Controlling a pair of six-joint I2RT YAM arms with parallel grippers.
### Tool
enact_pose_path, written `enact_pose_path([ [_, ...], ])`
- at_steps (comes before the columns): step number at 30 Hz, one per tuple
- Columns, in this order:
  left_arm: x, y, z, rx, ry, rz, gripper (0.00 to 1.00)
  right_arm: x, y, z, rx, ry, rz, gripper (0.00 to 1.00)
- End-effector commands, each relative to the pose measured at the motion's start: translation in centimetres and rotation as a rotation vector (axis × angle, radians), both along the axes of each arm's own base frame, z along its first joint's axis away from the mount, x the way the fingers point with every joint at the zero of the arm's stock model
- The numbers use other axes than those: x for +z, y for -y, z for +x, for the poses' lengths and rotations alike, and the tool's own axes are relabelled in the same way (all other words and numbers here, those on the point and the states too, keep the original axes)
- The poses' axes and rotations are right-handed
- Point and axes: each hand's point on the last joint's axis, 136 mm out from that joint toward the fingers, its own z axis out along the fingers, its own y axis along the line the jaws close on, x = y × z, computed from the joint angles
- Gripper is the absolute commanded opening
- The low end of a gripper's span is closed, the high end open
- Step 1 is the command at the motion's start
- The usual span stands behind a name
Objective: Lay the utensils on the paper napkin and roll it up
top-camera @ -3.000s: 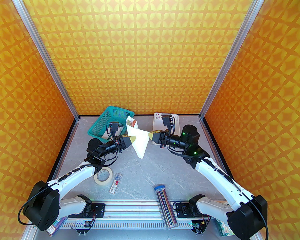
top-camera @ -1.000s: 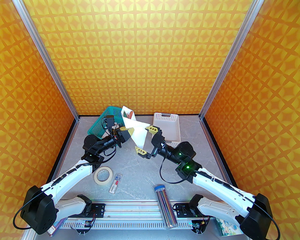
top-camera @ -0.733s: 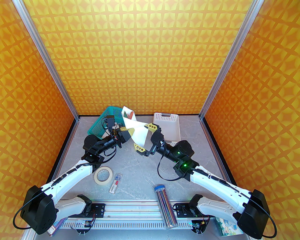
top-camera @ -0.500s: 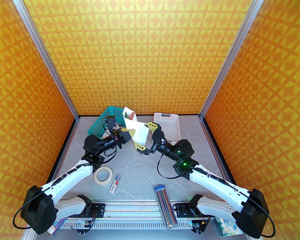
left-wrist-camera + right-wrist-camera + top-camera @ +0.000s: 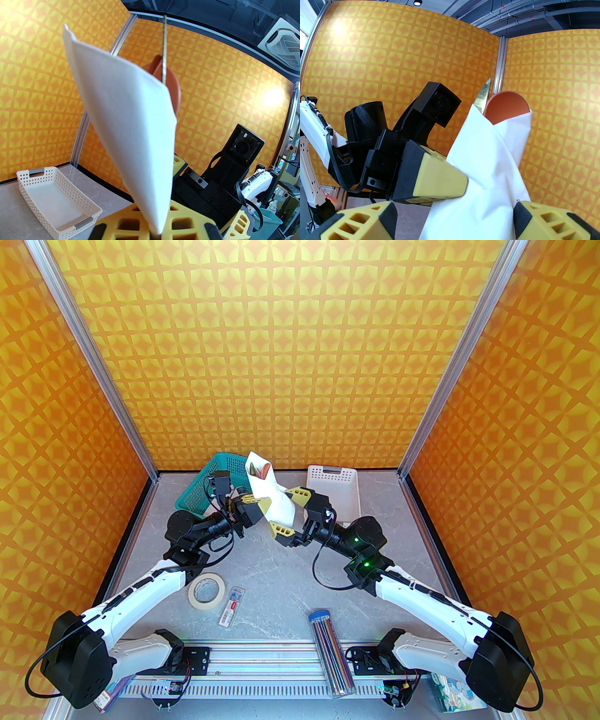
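Top view, middle of frame: the left gripper [image 5: 261,506] is pinched tight on the rolled napkin [image 5: 277,502]. The spoon [image 5: 265,469] pokes out its upper end by the green basket [image 5: 204,488]. The right gripper [image 5: 290,513] has its fingers wide either side of the roll.

Left wrist view: napkin [image 5: 124,93] in the centre, spoon [image 5: 174,86] and knife [image 5: 164,46] sticking out up top, white basket [image 5: 25,185] lower left.

Right wrist view: 2 yellow fingers [image 5: 365,220] spread wide along the bottom, with the right one touching the napkin [image 5: 494,168].
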Motion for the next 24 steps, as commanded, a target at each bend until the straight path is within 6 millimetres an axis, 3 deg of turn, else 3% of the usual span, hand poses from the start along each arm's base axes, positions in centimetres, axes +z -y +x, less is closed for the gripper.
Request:
enact_pose_path([
  [1, 2.2, 0.0, -0.9, -0.018, 0.073, -0.031, 0.0, -0.5, -0.2, -0.5, 0.056, -0.045, 0.02, 0.82],
  [16, 2.3, 0.3, -0.8, -0.027, 0.073, -0.039, 0.0, -1.5, -2.2, -0.5, 0.165, -0.119, 0.034, 0.72],
  [24, 2.2, 0.4, -0.6, -0.026, 0.07, -0.036, 0.0, -0.8, -2.7, -1.1, 0.221, -0.131, 0.049, 0.62],
])
